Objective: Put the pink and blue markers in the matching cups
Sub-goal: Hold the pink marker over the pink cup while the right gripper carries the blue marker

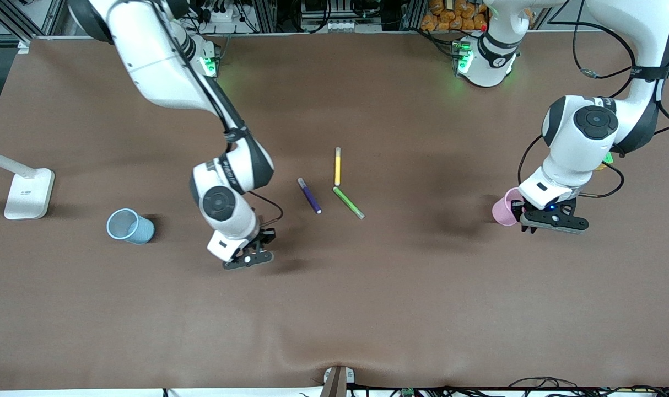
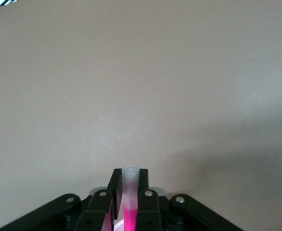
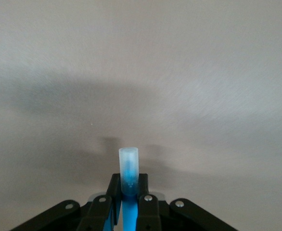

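Observation:
My left gripper [image 1: 552, 220] is high over the table beside the pale pink cup [image 1: 503, 208], which it partly hides. In the left wrist view this gripper [image 2: 130, 175] is shut on the pink marker [image 2: 129, 214], whose greyish cap sticks out past the fingertips. My right gripper [image 1: 249, 256] is over bare table, apart from the light blue cup [image 1: 129, 226], which stands toward the right arm's end. In the right wrist view this gripper [image 3: 129, 180] is shut on the blue marker [image 3: 129, 166], greyish cap outward. Neither marker shows in the front view.
A purple marker [image 1: 309, 196], a yellow marker [image 1: 338, 166] and a green marker [image 1: 349, 203] lie mid-table. A white lamp base [image 1: 28, 193] stands at the right arm's end, beside the blue cup.

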Robot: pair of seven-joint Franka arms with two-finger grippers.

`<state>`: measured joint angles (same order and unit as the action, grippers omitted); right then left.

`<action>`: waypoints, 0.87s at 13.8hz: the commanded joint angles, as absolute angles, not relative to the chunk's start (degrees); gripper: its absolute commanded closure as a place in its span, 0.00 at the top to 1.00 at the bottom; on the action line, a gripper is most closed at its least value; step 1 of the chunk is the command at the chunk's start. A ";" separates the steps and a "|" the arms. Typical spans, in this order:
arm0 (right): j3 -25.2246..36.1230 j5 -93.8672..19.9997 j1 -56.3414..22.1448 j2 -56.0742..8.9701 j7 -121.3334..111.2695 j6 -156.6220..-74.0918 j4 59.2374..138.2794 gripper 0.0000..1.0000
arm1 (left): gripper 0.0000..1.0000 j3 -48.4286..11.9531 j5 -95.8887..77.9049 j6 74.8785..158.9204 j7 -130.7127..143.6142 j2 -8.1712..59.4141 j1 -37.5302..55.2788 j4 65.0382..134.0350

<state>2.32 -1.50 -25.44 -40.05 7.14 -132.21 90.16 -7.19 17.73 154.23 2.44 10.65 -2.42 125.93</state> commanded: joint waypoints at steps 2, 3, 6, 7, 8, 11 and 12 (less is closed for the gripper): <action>-0.53 -1.32 -19.87 -31.57 -5.68 -126.49 91.49 0.00 | 0.00 -7.73 19.78 159.69 2.72 11.42 -4.22 128.58; -0.53 -2.62 -19.43 -30.07 -7.89 -124.82 91.67 0.00 | 0.00 -7.73 19.78 160.13 2.99 11.34 -4.22 129.28; -3.42 -11.14 -13.91 -26.82 -17.19 -119.90 91.67 0.00 | 0.00 -7.73 19.78 162.24 3.78 11.86 -4.13 130.60; -4.04 -12.82 -11.71 -25.94 -20.36 -118.14 91.58 0.00 | 0.00 -7.73 19.78 162.59 3.78 11.87 -4.13 130.69; -4.48 -15.09 -9.34 -25.32 -24.31 -116.38 91.58 0.00 | 0.04 -7.73 19.78 162.51 3.78 11.87 -4.13 130.69; -4.48 -24.67 -2.31 -24.70 -38.45 -110.15 91.67 0.00 | 1.00 -7.73 19.78 162.25 3.60 11.78 -4.22 130.52; -4.48 -27.39 0.15 -24.87 -42.76 -107.69 91.67 0.00 | 1.00 -7.73 19.78 162.16 3.52 11.69 -4.22 130.34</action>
<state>-2.65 -22.33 -5.24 -26.18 -35.18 -110.73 89.88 -7.23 18.37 161.37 2.54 12.37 -3.43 130.03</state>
